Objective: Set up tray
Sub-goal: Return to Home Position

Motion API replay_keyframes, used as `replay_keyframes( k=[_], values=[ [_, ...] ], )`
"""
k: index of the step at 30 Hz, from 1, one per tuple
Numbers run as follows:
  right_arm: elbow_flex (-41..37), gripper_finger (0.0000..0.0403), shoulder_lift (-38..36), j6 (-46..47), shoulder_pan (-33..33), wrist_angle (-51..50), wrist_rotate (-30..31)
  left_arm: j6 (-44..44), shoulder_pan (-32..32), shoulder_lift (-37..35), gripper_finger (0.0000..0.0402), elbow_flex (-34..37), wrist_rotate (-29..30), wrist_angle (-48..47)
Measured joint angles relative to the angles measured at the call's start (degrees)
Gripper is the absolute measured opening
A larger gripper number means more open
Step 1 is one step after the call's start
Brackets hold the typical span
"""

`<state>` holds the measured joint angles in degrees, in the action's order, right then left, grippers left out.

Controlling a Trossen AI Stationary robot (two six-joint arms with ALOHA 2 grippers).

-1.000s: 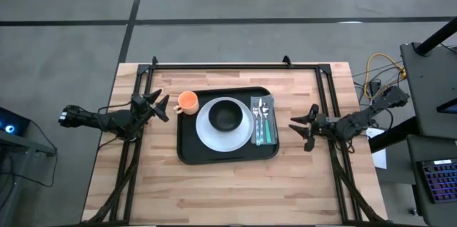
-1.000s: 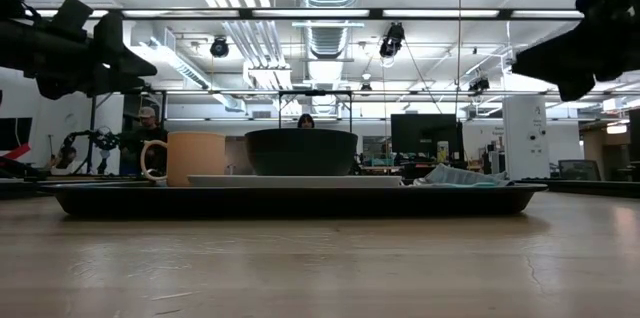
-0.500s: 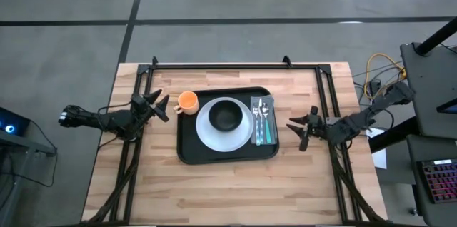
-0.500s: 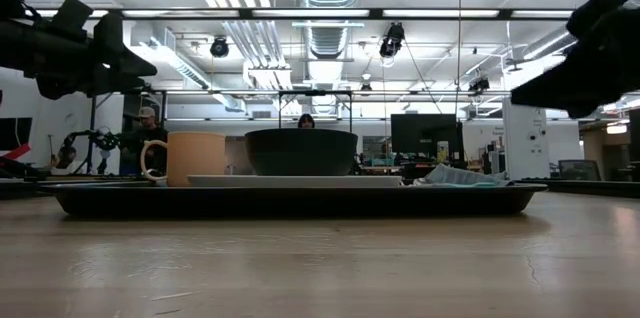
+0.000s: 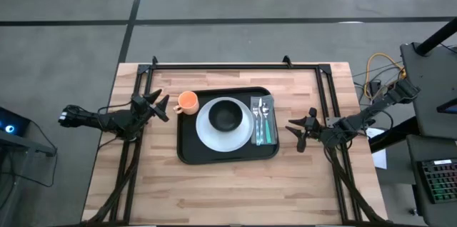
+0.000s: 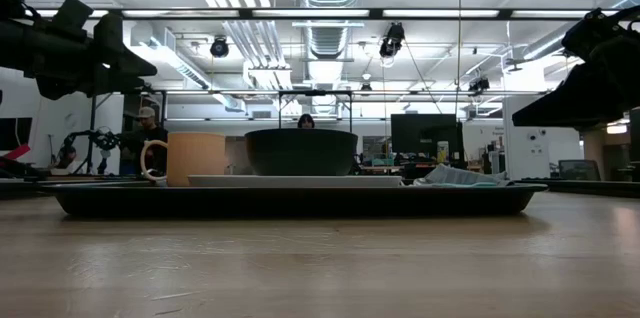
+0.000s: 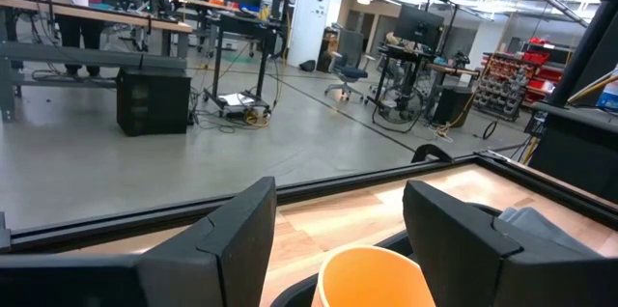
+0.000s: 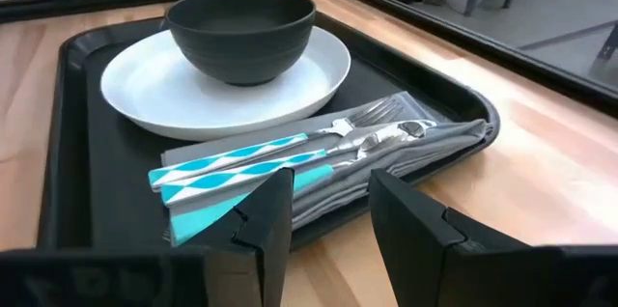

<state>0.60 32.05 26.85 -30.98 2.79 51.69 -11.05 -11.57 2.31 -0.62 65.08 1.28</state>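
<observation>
The black tray [image 5: 191, 152] lies in the middle of the table. On it stand a white plate [image 5: 207, 135] carrying a dark bowl [image 5: 227, 115], an orange cup [image 5: 187, 101] in its far left corner, and a grey napkin [image 5: 270, 106] with turquoise-handled cutlery [image 5: 261, 128] along its right side. My left gripper [image 5: 160, 106] hovers open just left of the cup, which shows between its fingers in the left wrist view [image 7: 372, 276]. My right gripper [image 5: 297, 133] hovers open just right of the tray, facing the napkin [image 8: 386, 157].
A black metal frame [image 5: 235, 66] runs along the table's far edge and down both sides under the arms. Bare wood [image 5: 228, 191] lies between the tray and the near edge. Beyond the table, the low view shows a workshop with people far off [image 6: 150, 133].
My right gripper has moved a little toward the tray and the near edge, and has come lower, staying open. The left arm and everything on the tray have kept still.
</observation>
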Motion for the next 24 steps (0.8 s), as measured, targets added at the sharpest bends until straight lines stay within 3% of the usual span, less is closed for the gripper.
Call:
replay_keyframes(
  k=[10, 18, 24],
  values=[
    [0.0, 0.0128, -0.7, -3.8, 0.0, 0.6, 1.0, 0.0, 0.0, 0.0, 0.0208, 0.0, 0.0, 0.0],
    [1.5, 0.0128, -7.0, -11.7, -0.3, 0.4, 1.1, 0.0, 0.0, 0.0, 0.0208, 0.0, 0.0, 0.0],
    [1.6, 0.0128, -11.6, -11.9, -0.4, -5.2, 5.8, 0.0, 0.0, 0.0, 0.0208, 0.0, 0.0, 0.0]
  ],
)
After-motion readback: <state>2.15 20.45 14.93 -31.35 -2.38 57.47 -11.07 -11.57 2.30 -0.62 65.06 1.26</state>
